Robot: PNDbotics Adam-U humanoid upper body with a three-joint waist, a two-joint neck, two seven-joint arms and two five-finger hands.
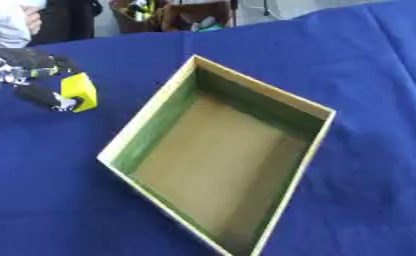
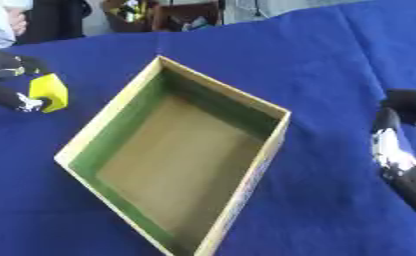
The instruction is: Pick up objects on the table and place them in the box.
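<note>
A yellow block (image 1: 79, 91) is held at the left of the table, above the blue cloth, in my left hand (image 1: 36, 80), whose black fingers curl round it. The open cardboard box (image 1: 150, 117) with green inner walls and a brown floor lies just right of the block, with nothing inside. My right hand (image 2: 397, 150) shows only at the right edge of the right eye view, low over the cloth, black and silver; how its fingers stand is unclear.
A blue cloth (image 1: 351, 75) covers the whole table. At the far edge stand brown boxes with clutter (image 1: 172, 15), and a person in white (image 1: 6, 22) is at the upper left.
</note>
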